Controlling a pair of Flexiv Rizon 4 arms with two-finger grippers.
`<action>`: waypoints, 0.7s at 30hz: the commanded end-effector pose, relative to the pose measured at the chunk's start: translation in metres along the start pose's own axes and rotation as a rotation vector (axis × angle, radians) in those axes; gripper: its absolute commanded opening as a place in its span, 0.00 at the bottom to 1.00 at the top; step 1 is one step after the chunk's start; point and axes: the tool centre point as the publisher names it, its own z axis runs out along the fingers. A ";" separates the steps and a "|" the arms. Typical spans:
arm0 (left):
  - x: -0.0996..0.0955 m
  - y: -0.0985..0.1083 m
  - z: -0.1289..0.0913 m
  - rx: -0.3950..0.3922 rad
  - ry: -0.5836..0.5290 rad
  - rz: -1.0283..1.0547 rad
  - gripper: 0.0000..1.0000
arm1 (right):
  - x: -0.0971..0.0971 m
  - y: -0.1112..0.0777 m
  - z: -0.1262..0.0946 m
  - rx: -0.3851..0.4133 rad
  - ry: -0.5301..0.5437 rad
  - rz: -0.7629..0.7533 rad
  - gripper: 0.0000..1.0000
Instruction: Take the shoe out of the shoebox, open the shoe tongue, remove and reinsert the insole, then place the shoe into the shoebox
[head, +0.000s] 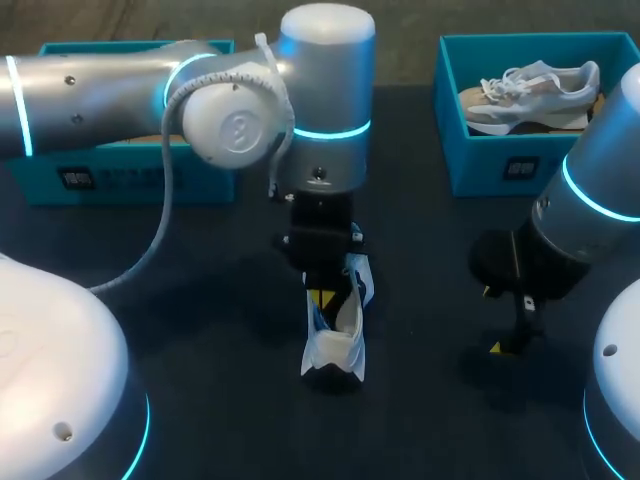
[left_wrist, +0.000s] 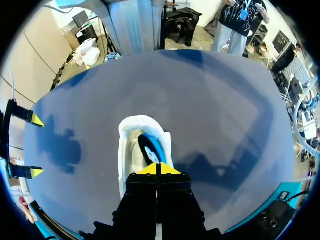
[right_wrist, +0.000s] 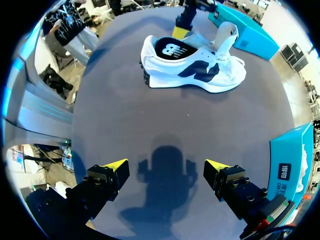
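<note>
A white shoe (head: 335, 350) with navy markings stands on the dark table's middle, its tongue (right_wrist: 227, 35) pulled up and the dark insole (right_wrist: 170, 49) lying inside. My left gripper (head: 322, 298) hangs straight over the shoe's opening, shut, its yellow tips (left_wrist: 158, 169) pressed together at the edge of the blue insole (left_wrist: 149, 147); I cannot tell whether they pinch anything. To the right of the shoe (right_wrist: 192, 67), my right gripper (right_wrist: 166, 167) stands open and empty well above the table, also seen as the right gripper (head: 510, 335). The teal shoebox (head: 505, 165) sits at the back right.
A second pale shoe (head: 530, 92) lies in the back-right shoebox. Another teal box (head: 110, 175) stands at the back left, partly hidden by my left arm. Bare table lies between the shoe and my right gripper.
</note>
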 end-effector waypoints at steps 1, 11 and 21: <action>0.008 -0.007 0.000 -0.012 0.004 0.010 0.00 | 0.002 -0.001 0.000 -0.001 -0.003 0.000 1.00; 0.004 0.001 0.025 0.003 0.016 0.008 0.00 | 0.002 -0.001 0.000 -0.001 -0.003 0.000 1.00; -0.002 0.006 0.041 0.015 0.018 -0.017 0.00 | 0.002 -0.001 0.000 -0.001 -0.003 0.000 1.00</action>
